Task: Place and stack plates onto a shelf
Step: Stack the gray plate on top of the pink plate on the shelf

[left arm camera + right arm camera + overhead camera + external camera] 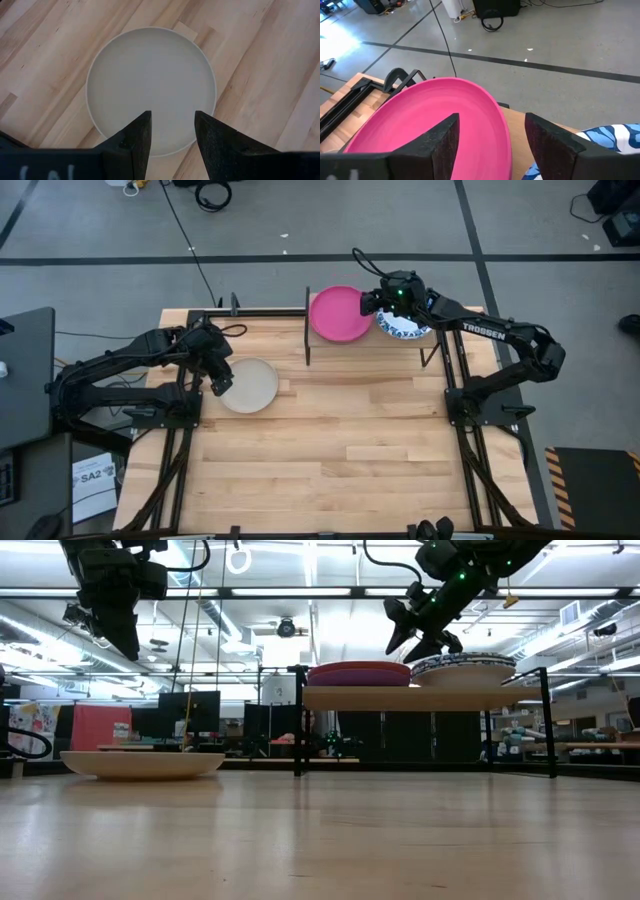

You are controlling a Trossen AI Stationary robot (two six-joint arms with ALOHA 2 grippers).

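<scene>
A magenta plate [340,313] lies on a purple plate [358,678] on the left half of the shelf [400,698]. Beside them on the shelf sits a stack of white plates with blue patterned rims [465,668]. My right gripper [492,145] hangs open just above the magenta plate's right rim, clear of it in the low view. A cream plate [248,385] rests flat on the table at the left. My left gripper [172,135] hovers open well above that plate's left rim, pointing down.
The shelf stands at the table's far edge on thin black legs [298,720]. A black frame [455,380] runs along the table's left, right and far sides. Bare wood tabletop [340,450] stretches across the middle and near side.
</scene>
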